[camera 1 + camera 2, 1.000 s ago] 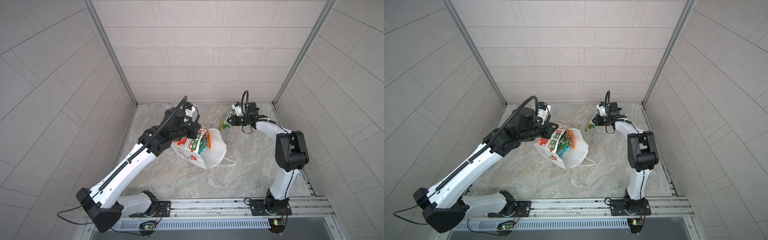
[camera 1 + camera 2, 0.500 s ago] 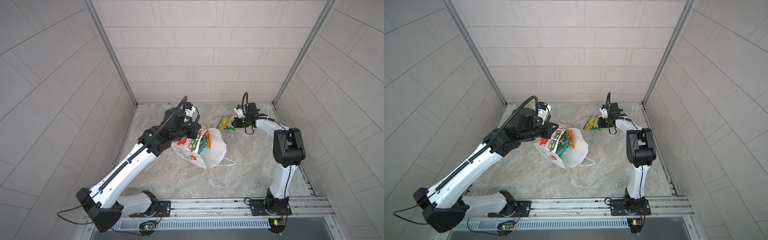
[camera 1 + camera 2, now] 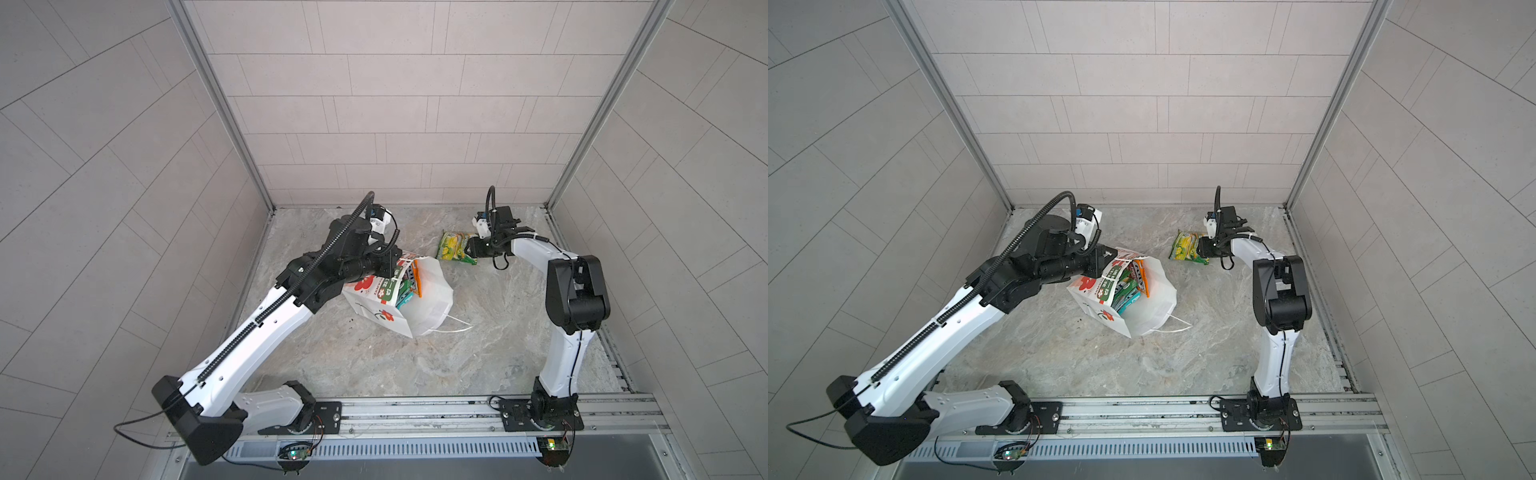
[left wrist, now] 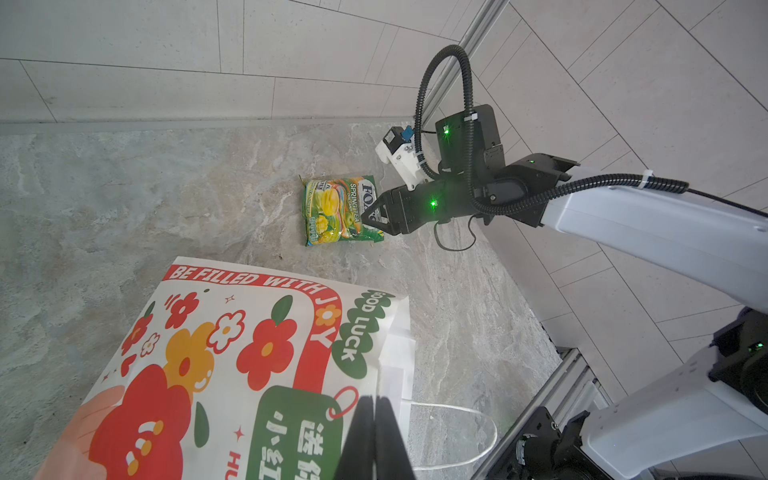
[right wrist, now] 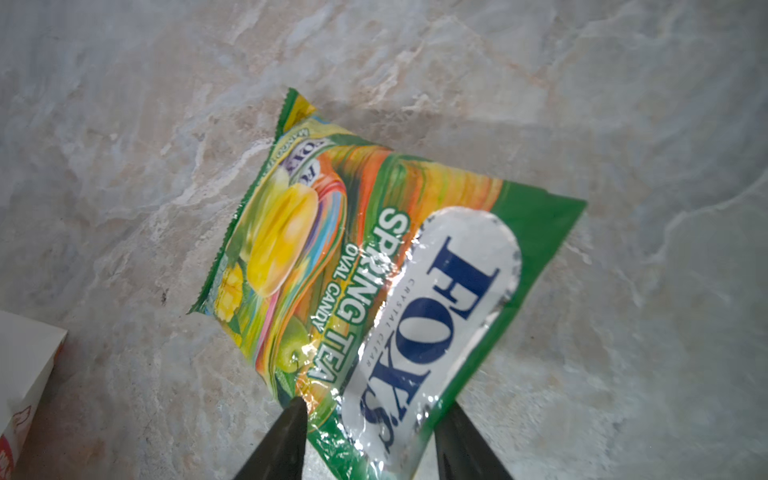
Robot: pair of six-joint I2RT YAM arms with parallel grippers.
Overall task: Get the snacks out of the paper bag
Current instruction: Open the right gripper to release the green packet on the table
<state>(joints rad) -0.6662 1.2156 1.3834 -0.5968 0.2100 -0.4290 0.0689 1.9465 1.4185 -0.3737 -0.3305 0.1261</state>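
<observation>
Black right gripper (image 5: 374,403) now stands with its jaws spread either side of the logo end of a glossy green-yellow plastic packet (image 5: 374,270). A second ago the jaws were pinched on that packet and it hung clear of the surface. Now it lies flat on the grey marbled worktop (image 3: 374,361), near the back wall, well apart from the bag. Its logo end points at the right gripper and its serrated far edge points toward the left arm's side. It reads "FOX'S", "CRYSTAL CLEAR", "SPRING TEA" and "OVAL CANDY".

The left gripper (image 4: 375,401) is unchanged, its jaws pressed together on the rim of the tall white paper bag (image 3: 428,303). The bag leans tilted at mid-worktop with its mouth open. Its flowered front reads "BE FILLED WITH JOY" and "GOOD LUCK". In both top views, more snacks (image 3: 1129,286) stand on edge inside the bag, orange and teal among them.
</observation>
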